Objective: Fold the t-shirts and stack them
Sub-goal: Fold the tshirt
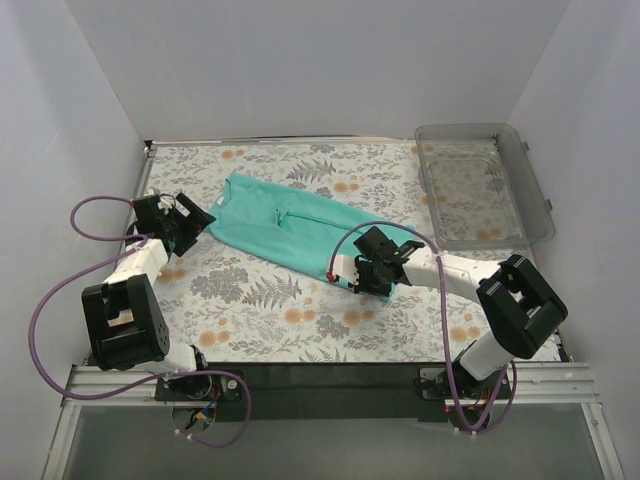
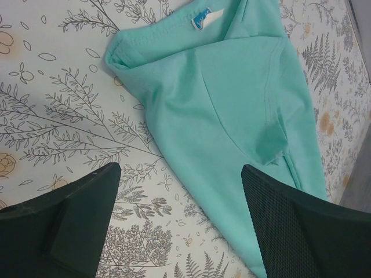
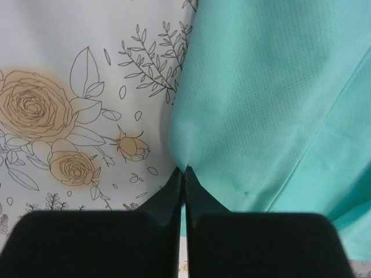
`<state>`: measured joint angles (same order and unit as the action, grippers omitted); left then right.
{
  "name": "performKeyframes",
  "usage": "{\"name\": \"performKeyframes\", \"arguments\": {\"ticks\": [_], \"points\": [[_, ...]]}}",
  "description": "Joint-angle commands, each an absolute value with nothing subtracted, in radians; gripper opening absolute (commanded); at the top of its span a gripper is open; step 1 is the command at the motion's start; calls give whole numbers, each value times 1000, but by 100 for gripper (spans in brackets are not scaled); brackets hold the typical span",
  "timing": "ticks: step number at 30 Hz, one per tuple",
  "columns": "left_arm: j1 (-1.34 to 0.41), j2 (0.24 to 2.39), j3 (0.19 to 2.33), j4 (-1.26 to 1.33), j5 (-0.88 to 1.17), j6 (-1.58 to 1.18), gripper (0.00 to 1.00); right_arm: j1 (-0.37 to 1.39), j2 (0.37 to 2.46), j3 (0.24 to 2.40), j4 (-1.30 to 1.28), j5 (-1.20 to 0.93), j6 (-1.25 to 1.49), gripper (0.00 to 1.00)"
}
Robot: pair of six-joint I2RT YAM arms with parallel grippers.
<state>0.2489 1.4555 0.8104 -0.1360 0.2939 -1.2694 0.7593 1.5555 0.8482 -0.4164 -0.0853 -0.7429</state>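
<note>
A limp, light teal shirt is lying rumpled mid-table, the right gripper pinching its near edge while the left gripper is hovering open beside the collar, probably the best next hold.

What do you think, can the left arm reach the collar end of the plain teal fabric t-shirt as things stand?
Probably yes: the left gripper, fingers open, hovers beside the collar of the plain teal fabric t-shirt, only floral tablecloth between; the right gripper pinches its near edge.
</note>
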Motion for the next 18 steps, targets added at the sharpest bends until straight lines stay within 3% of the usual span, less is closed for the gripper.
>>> {"name": "performKeyframes", "arguments": {"ticks": [1, 12, 13, 14, 18], "points": [[256, 1430, 810, -146, 268, -1272, 79, 785, 1580, 842, -452, -104, -727, 1], [268, 1381, 759, -158, 255, -1255, 79, 1075, 1699, 985, -583, -337, -697, 1], [271, 1390, 756, -156, 253, -1255, 79, 1089, 1738, 1009, -591, -347, -695, 4], [272, 1397, 758, -155, 259, -1255, 79, 1097, 1753, 1067, -612, -368, -692, 25], [273, 1453, 790, -143, 296, -1252, 79, 1078, 1755, 1167, -660, -351, -718, 43]]}}
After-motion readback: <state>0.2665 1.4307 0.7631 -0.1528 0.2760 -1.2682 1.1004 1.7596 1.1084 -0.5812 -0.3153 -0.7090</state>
